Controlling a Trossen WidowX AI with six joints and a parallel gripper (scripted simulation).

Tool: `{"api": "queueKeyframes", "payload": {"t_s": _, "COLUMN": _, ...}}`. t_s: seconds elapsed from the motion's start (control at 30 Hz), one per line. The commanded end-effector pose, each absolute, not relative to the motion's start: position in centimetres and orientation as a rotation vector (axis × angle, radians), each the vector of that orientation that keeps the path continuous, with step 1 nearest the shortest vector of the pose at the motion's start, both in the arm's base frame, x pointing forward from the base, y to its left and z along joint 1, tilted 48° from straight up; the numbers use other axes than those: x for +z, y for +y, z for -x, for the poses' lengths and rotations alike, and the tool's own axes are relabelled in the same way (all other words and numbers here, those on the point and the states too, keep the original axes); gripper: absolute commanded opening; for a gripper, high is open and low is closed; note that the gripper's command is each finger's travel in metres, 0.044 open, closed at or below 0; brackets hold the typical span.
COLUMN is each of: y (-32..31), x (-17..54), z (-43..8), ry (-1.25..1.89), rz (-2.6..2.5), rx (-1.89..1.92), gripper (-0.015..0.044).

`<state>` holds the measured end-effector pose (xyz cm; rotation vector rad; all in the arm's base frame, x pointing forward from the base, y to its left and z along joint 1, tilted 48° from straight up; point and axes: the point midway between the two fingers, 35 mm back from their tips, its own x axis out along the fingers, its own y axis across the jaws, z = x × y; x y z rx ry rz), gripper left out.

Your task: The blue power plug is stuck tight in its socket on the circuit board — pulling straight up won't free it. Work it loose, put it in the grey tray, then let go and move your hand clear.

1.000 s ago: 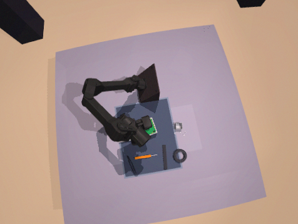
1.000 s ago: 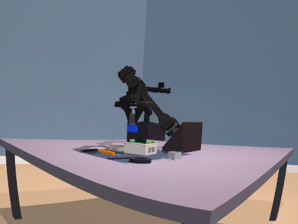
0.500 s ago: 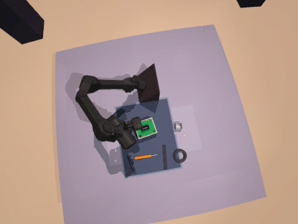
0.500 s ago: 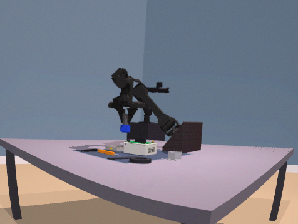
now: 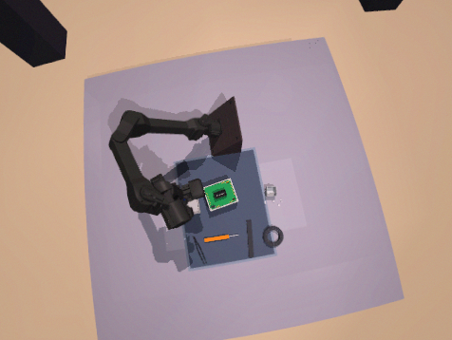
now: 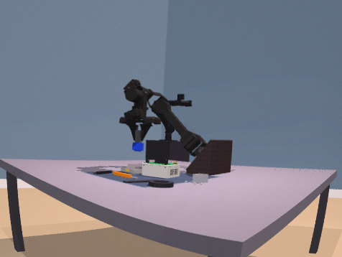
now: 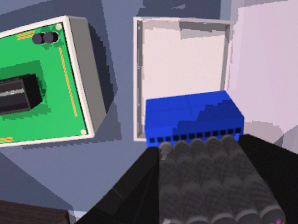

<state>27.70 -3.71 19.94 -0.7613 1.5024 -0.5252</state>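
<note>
Already the blue power plug [image 6: 138, 146] [image 7: 192, 112] is out of its socket [image 5: 219, 194] [image 7: 19, 93], pinched in the gripper [image 6: 138, 141] [image 7: 198, 149] high above the table, leaving the lowering into the grey tray [image 5: 194, 206] [image 7: 182, 65], the release and the retreat still to do.
</note>
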Motion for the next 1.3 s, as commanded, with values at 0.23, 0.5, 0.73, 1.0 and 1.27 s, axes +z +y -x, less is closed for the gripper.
{"api": "queueKeyframes", "payload": {"t_s": 0.23, "y": -5.4, "x": 18.9, "z": -27.8, "ry": 1.522, "rz": 0.766, "rx": -0.54, "gripper": 0.0}}
{"api": "queueKeyframes", "payload": {"t_s": 0.5, "y": -6.4, "x": 17.9, "z": -27.8, "ry": 1.537, "rz": 0.765, "rx": -0.552, "gripper": 0.0}}
{"api": "queueKeyframes", "payload": {"t_s": 0.73, "y": -6.6, "x": 17.8, "z": -27.8, "ry": 1.537, "rz": 0.765, "rx": -0.551, "gripper": 0.0}}
{"api": "queueKeyframes", "payload": {"t_s": 1.0, "y": -7.5, "x": 16.9, "z": -27.9, "ry": 1.537, "rz": 0.764, "rx": -0.55, "gripper": 0.0}}
{"api": "queueKeyframes", "payload": {"t_s": 1.27, "y": -8.5, "x": 16.0, "z": -27.9, "ry": 1.536, "rz": 0.763, "rx": -0.55, "gripper": 0.0}}
